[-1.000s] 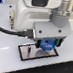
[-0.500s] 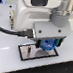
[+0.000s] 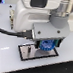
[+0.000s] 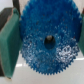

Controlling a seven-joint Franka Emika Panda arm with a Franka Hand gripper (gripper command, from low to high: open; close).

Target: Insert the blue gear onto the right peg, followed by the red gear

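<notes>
In the exterior view, the white arm's gripper (image 3: 47, 47) is clenched on the blue gear (image 3: 48, 44), a toothed plastic disc held low over the grey, black-bordered plate (image 3: 32, 53) on the white tabletop (image 3: 11, 61). A dark peg can be made out on the left part of the plate.

In the wrist view, the blue gear (image 4: 49, 41) fills the picture (glossy, finely toothed, with a dark centre hole), with a flat teal finger (image 4: 8, 47) pressed against its rim.

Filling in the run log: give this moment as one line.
gripper: shut on blue gear | position: over grey plate | red gear: not visible | peg: visible
</notes>
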